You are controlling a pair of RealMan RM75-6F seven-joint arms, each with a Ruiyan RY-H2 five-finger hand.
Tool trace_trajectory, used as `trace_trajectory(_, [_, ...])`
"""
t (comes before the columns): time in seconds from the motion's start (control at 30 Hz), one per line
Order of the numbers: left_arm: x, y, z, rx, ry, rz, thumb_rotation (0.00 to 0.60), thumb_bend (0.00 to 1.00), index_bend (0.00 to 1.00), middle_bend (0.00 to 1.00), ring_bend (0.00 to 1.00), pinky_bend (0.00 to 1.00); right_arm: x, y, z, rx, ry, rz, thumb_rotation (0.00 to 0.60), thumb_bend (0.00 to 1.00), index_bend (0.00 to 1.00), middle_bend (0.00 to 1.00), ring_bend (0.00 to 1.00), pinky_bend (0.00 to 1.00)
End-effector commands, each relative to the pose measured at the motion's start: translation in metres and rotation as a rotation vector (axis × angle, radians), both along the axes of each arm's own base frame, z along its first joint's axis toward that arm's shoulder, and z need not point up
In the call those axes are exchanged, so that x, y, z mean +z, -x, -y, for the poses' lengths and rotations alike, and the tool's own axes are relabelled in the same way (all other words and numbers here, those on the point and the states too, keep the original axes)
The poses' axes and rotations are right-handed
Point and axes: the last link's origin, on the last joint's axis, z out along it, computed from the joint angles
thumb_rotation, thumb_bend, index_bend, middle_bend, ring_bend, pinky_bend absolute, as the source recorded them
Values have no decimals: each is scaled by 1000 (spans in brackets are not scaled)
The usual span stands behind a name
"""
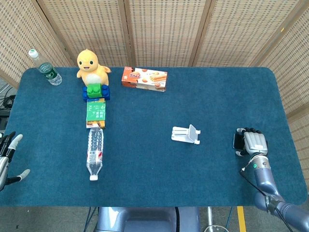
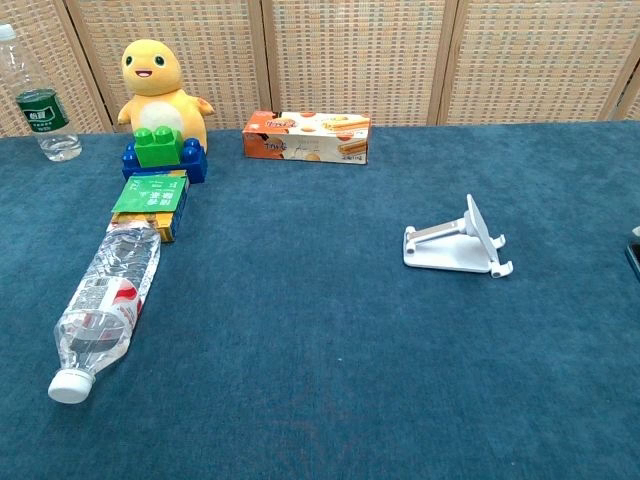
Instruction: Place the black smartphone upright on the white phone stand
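Observation:
The white phone stand (image 1: 185, 134) sits right of the table's middle, its back plate tilted up, and shows in the chest view as well (image 2: 456, 247). The black smartphone (image 1: 235, 140) lies on the blue cloth near the right edge, mostly covered by my right hand (image 1: 252, 143). That hand's fingers are open over the phone; only the phone's left edge shows. In the chest view only a dark sliver of the smartphone (image 2: 635, 259) shows at the right border. My left hand (image 1: 7, 158) hangs off the table's left edge, fingers apart and holding nothing.
A row runs down the left side: yellow plush duck (image 1: 91, 65), green and blue blocks (image 1: 95, 91), green box (image 1: 95, 114), lying water bottle (image 1: 94, 153). An upright bottle (image 1: 44, 67) stands at the far left corner. A snack box (image 1: 144, 79) lies at the back.

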Motion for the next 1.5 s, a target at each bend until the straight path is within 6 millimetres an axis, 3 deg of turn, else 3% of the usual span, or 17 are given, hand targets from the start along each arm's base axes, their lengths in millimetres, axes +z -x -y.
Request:
trace_trajectory(0.03, [-1,0,0,0,2,0,600,8,0,0,0,0,-1,5,1,-15,-1,-8,600,0,212,208,160,178])
trace_trajectory(0.23, [-2,-1,0,2,2,-4,600,8,0,0,0,0,-1,16,4,-43,-40,-33,600,3,217,214,161,178])
trace_trajectory(0.4, [-2,0,-1,7,4,-4,600,9,0,0,0,0,-2,19,6,-55,-55,-40,600,69,295,280,201,190])
trace_trajectory(0.67, [-2,-2,-1,3,5,-1,600,8,0,0,0,0,-1,26,4,-62,-97,-42,600,294,435,449,350,307])
trace_trajectory(0.93, [-3,-2,-1,3,8,-4,600,9,0,0,0,0,5,32,-3,-37,-90,9,600,446,478,501,409,365])
trace_trajectory(1.3, [-3,-1,0,1,12,-7,600,9,0,0,0,0,31,26,-17,79,-8,119,600,466,480,502,412,370])
trace_trajectory(1.5, [-2,-2,1,-3,9,-1,600,9,0,0,0,0,47,8,-24,193,70,234,600,466,484,506,416,379])
